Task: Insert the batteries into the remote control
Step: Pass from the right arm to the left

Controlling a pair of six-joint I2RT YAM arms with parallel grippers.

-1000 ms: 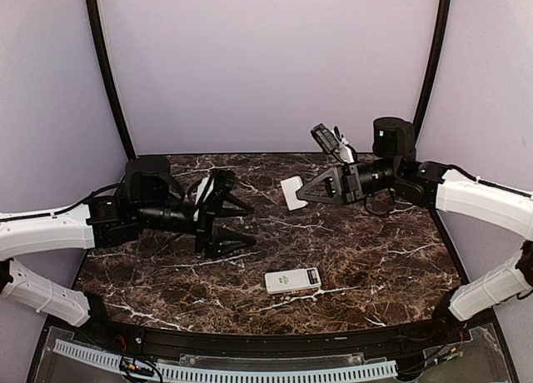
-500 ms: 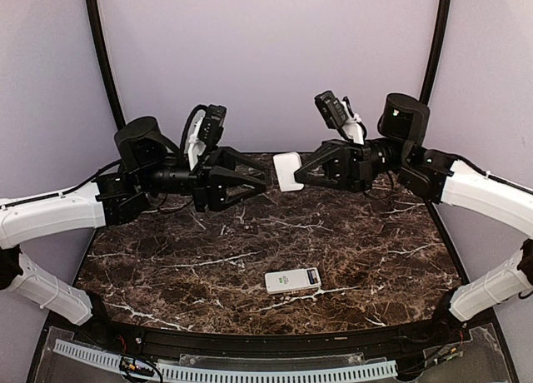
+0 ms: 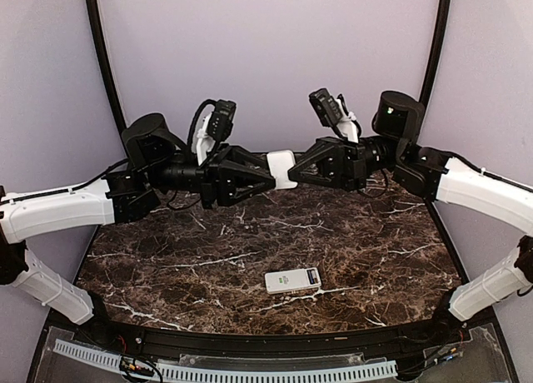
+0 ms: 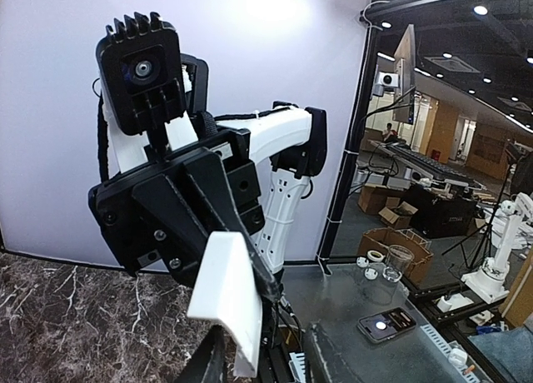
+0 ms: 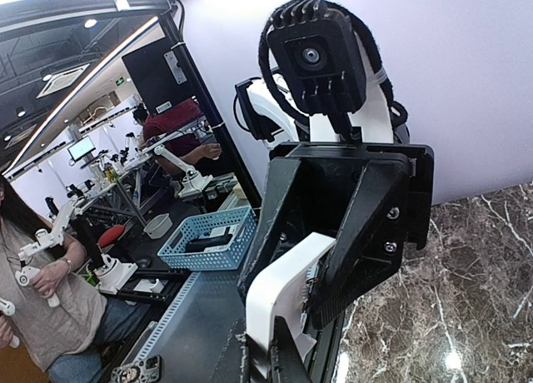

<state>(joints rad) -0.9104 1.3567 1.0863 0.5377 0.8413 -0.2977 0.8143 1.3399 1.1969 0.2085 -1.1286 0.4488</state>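
The remote control (image 3: 293, 281), a white handset with a dark end, lies flat on the marble table (image 3: 375, 258) near the front. High above the table's back, a smaller plain white cover piece (image 3: 281, 168) hangs between both grippers. My right gripper (image 3: 293, 173) is shut on its thin faces (image 5: 279, 295), gripping from the right (image 5: 268, 362). My left gripper (image 3: 271, 171) comes from the left, and its fingers (image 5: 366, 225) are closing on the piece's two long edges (image 4: 225, 291). No batteries are in view.
Purple walls and two black curved poles (image 3: 107, 75) close in the back and sides. A white perforated rail (image 3: 225, 370) runs along the front edge. Beyond the cell stand a blue basket (image 5: 208, 237) and a phone (image 4: 390, 325) on a glass top.
Both arms rose higher above the table and met in mid-air. The left gripper, further open a second ago, is closing around the white cover piece that the right gripper was carrying.
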